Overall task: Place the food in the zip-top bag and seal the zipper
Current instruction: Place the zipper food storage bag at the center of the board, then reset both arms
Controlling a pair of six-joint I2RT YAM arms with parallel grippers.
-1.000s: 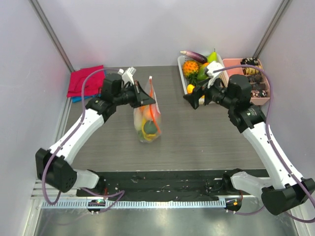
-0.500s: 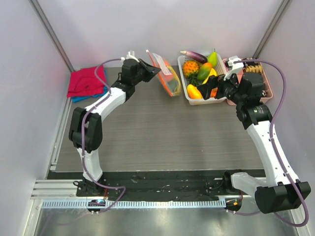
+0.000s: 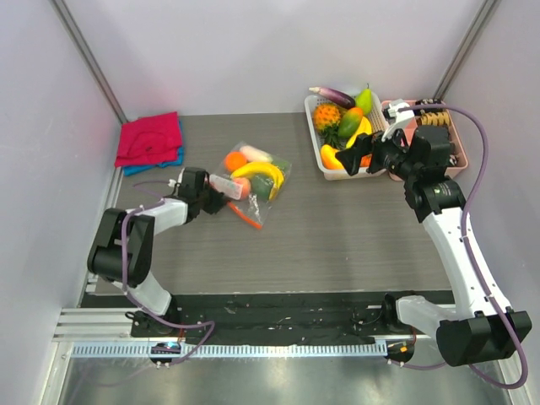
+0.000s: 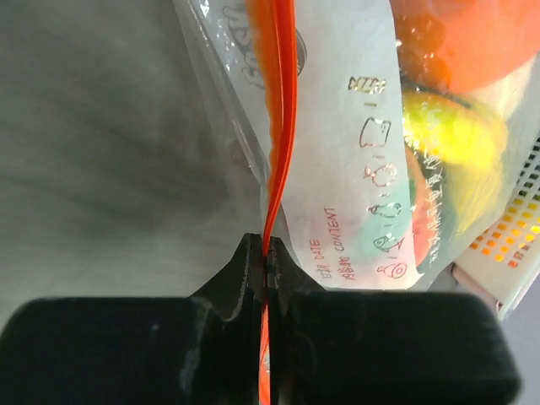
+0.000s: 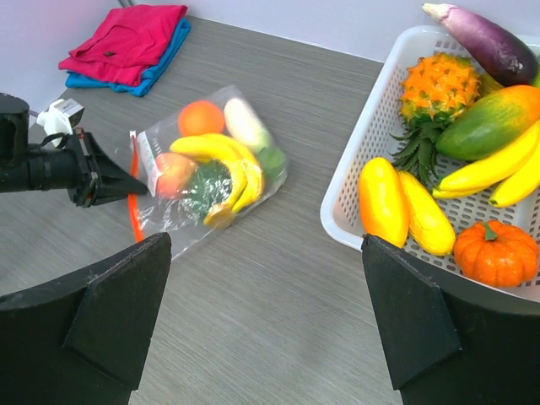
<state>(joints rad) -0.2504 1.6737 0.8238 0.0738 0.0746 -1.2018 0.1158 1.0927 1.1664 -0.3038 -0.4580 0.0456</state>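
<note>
The zip-top bag (image 3: 253,179) lies flat on the table left of centre, holding the food: an orange (image 5: 201,117), a white oblong piece (image 5: 246,124), a yellow banana (image 5: 229,159), a red fruit (image 5: 172,171) and a green one (image 5: 207,183). My left gripper (image 3: 223,201) is low on the table at the bag's left and is shut on the orange-red zipper (image 4: 280,101), beside the white label (image 4: 354,126). The zipper also shows in the right wrist view (image 5: 135,207). My right gripper (image 3: 359,153) is open and empty, hovering by the basket's near corner.
A white basket (image 3: 312,126) of toy produce stands at the back right, with a pink tray (image 3: 460,164) of dark items beside it. A red cloth (image 3: 150,137) lies folded on a blue one at the back left.
The left gripper carried the bag from upright at mid-table up toward the back, then down; the bag now lies flat. The right gripper drew back to the basket.
</note>
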